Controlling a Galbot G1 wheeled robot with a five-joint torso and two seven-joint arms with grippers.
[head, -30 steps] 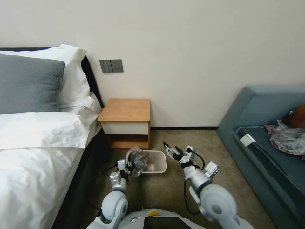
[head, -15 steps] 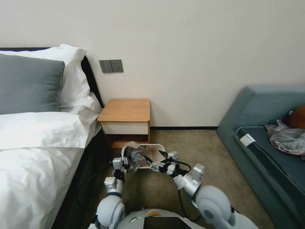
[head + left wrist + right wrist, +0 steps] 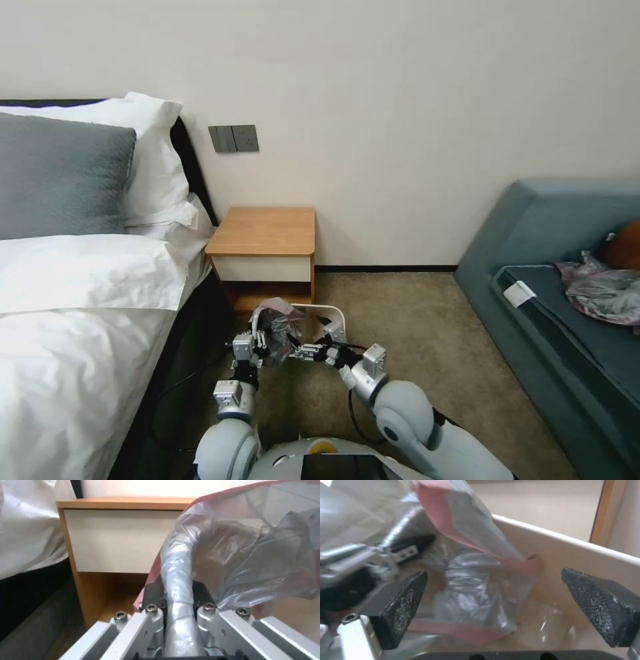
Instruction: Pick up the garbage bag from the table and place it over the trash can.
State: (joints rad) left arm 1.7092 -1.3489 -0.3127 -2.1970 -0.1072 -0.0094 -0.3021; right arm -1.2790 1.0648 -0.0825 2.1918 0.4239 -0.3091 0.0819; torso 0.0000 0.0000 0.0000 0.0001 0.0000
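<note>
Bag [image 3: 283, 327]: grey crinkled plastic, pink rim, hanging bunched over the near-left corner of the bin [image 3: 333, 319]. It is off the table [image 3: 265, 230] and not yet spread over the bin's rim. In the right wrist view the bag [image 3: 476, 585] is dangling partly inside the bin [image 3: 573, 552], its pink edge folding over on itself.

Left gripper [image 3: 176, 600]: jaws are clamping a twisted rope of the bag [image 3: 233, 552], holding it at the bin's left end, in front of the table's [image 3: 120, 537] white drawer. In the head view the left gripper [image 3: 261, 341] is sitting just near-left of the bin.

Right gripper [image 3: 506, 605]: jaws are standing wide apart, mesh pads [image 3: 406, 605] flanking the hanging plastic without pinching it. In the head view the right gripper [image 3: 308, 349] is reaching in from the near side, just beside the left one.

Risks, as judged:
- The mouth is staying bunched; a pinch on both layers would be sealing it rather than opening it.
- The plastic is thin and slippery; the pads may be closing on air or on a loose fold that slides out.
- The bin looks light; a sideways tug could be dragging or tipping it toward the table.
- Two grippers working this close together are risking a collision.
- The left grip, holding a twisted bunch, may be tearing the film if the right pulls hard.
</note>
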